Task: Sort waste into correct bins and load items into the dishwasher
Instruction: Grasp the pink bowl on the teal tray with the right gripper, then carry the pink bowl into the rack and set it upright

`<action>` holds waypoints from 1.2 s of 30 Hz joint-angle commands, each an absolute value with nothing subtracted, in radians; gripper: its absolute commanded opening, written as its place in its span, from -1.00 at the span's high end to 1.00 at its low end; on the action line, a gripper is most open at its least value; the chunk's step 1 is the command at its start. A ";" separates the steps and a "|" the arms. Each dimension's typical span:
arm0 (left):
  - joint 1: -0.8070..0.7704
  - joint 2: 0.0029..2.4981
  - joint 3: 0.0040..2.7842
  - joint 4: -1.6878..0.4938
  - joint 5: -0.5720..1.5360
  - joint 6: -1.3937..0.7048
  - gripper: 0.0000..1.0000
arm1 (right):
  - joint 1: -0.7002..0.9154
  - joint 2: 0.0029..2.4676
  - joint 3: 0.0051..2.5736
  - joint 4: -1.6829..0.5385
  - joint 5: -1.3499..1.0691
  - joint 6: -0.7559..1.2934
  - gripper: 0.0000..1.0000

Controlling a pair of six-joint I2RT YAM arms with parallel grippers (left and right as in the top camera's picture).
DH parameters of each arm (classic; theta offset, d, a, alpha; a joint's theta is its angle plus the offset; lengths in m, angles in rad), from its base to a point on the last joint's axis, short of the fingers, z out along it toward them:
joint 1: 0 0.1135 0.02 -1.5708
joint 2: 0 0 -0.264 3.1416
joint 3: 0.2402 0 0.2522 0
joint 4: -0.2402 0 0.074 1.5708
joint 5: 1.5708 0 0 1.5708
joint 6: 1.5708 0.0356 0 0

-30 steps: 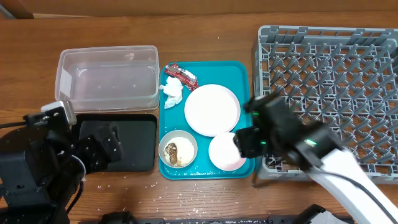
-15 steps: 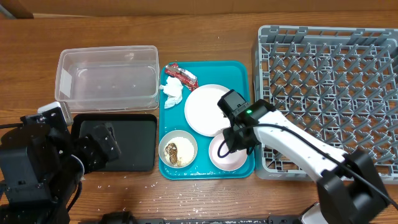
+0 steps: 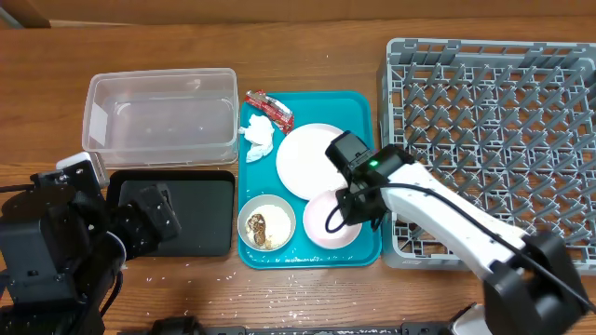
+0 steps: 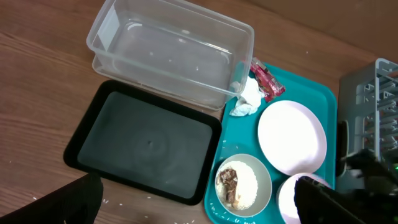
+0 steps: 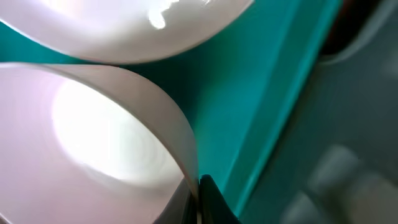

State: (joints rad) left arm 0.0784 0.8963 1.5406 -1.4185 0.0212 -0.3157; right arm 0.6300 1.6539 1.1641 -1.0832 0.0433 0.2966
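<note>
My right gripper [image 3: 352, 210] is shut on the right rim of the pink bowl [image 3: 324, 223], which sits in the teal tray [image 3: 359, 110] against the pale plate [image 3: 312, 158]. The right wrist view shows both fingers pinching that bowl's [image 5: 93, 137] thin wall. A grey-white bowl [image 3: 266, 224] holds rice and brown scraps. The red-and-silver wrapper [image 3: 268, 105] and the white tissue [image 3: 260, 137] lie at the tray's far left. My left gripper [image 4: 199, 211] is open above the black tray [image 4: 146, 146]. Behind it stands the clear tub [image 3: 160, 118].
The grey dish rack [image 3: 494, 140] fills the right side, its left edge touching the teal tray. Loose rice grains [image 3: 289, 273] lie on the wooden table in front of the trays. My left arm [image 3: 56, 251] covers the near left corner.
My right gripper came down and closed on the pink bowl's rim. The bowl slid a little up-left against the plate. The wrapper shifted slightly. The left arm stayed put.
</note>
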 commanded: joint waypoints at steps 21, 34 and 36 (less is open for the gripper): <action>0.078 0.896 1.556 -1.418 0.008 -0.329 -1.00 | 0.244 1.312 1.274 -1.075 1.131 0.751 0.92; 0.078 0.899 1.556 -1.418 0.008 -0.329 -1.00 | 0.032 1.643 1.274 -1.037 1.185 0.726 0.92; 0.078 0.901 1.556 -1.418 0.008 -0.329 -1.00 | -0.007 1.643 1.274 -1.017 1.184 0.726 0.92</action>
State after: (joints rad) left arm 0.0784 0.8974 1.5406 -1.4185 0.0212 -0.3161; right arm 0.0528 1.6547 1.2606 -1.0382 1.1374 0.7227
